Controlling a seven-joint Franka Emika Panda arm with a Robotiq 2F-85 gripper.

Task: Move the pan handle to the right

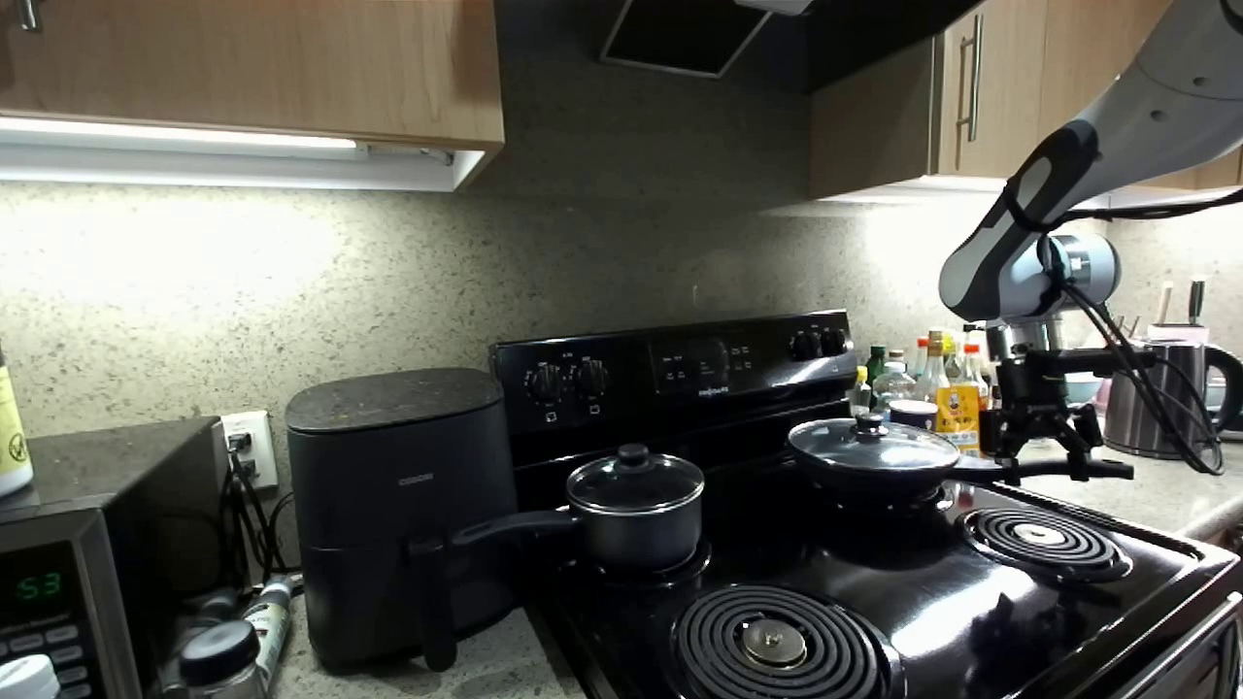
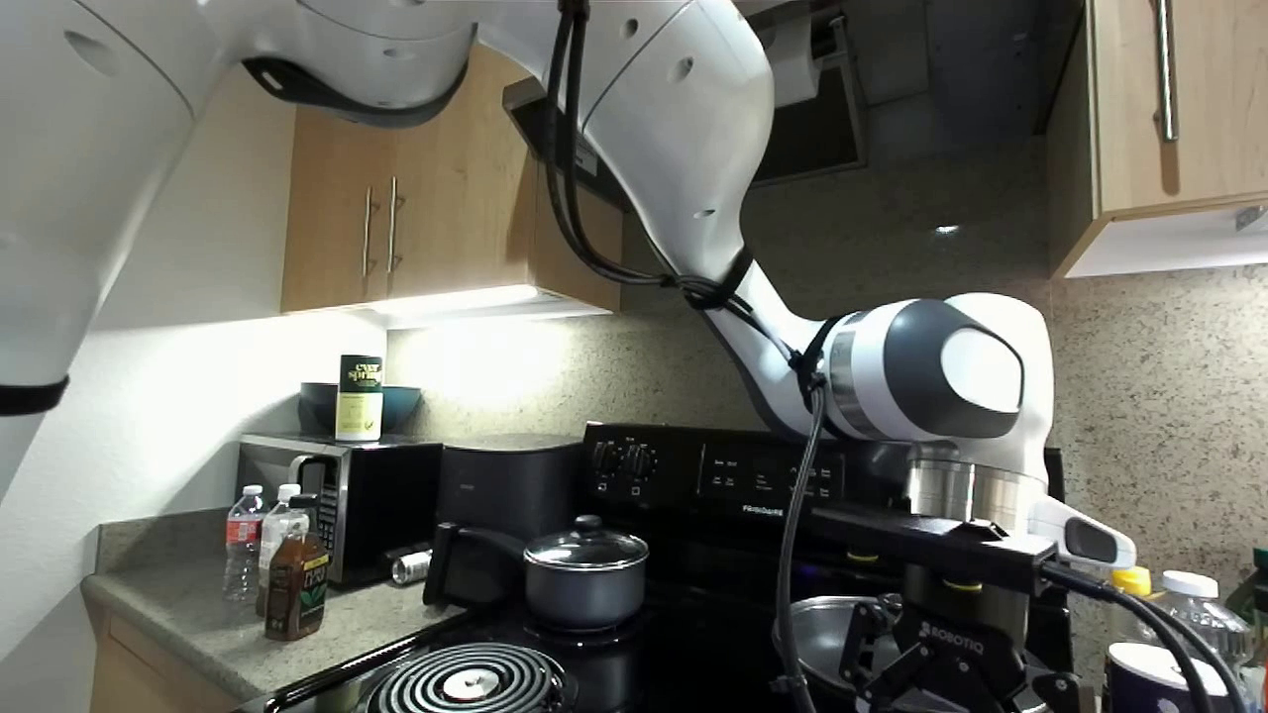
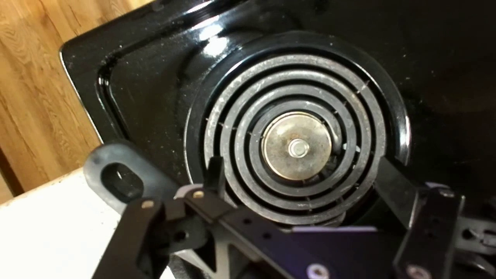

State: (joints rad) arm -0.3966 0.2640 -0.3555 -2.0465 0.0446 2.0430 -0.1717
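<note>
We have the gripper point(image 1: 1046, 473) spread wide, nothing between its fingers point(image 3: 396, 190); just behind them, in an exterior view, lies the pan handle point(image 1: 1107, 470), running more along than across the gap.

Kitchen, by every sign. Black stove point(image 1: 864, 563) with coil burners point(image 1: 774, 643), dark hood point(image 1: 825, 44) overhead. On its rear burners, a small lidded pot point(image 1: 636, 519) and a wide lidded pan point(image 1: 872, 447). Pale wood cupboards point(image 2: 446, 198), lights lit beneath. Speckled tabletop point(image 2: 376, 624) carries a microwave point(image 1: 121, 544), green digits glowing, and a dark cooker point(image 1: 403, 515), air-fryer type. Across the stove: clustered bottles point(image 1: 934, 374), metallic kettle point(image 1: 1146, 417). Wood-grain floor point(image 3: 35, 77) past the stove's edge. Appliances look household; whose household, cannot tell.
</note>
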